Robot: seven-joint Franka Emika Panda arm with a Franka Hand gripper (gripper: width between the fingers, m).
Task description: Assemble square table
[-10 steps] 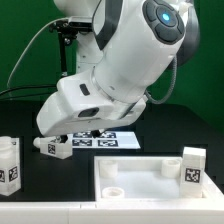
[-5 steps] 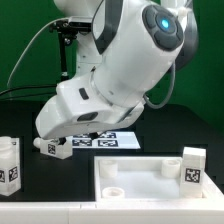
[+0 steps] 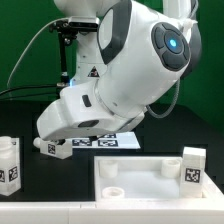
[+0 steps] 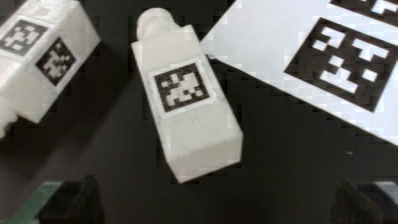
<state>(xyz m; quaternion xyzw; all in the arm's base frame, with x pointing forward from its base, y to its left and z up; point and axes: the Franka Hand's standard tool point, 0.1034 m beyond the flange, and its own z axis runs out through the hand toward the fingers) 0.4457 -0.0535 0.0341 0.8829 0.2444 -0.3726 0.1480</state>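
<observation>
Slab (image 3: pixel 150 182) lower right on surface (image 3: pixel 185 122), upright leg (image 3: pixel 193 167) at its right end, another leg (image 3: pixel 9 165) lower left; tool (image 4: pixel 228 200) wide, empty, over lying leg (image 3: pixel 57 148) centre-left; marker board (image 3: pixel 112 140) just beside it, further back

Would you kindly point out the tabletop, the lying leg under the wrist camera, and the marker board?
tabletop (image 3: pixel 140 165): exterior view, its far raised rim.
lying leg (image 4: pixel 183 95): wrist view, its tagged face.
marker board (image 4: pixel 258 40): wrist view, bare white margin.
</observation>
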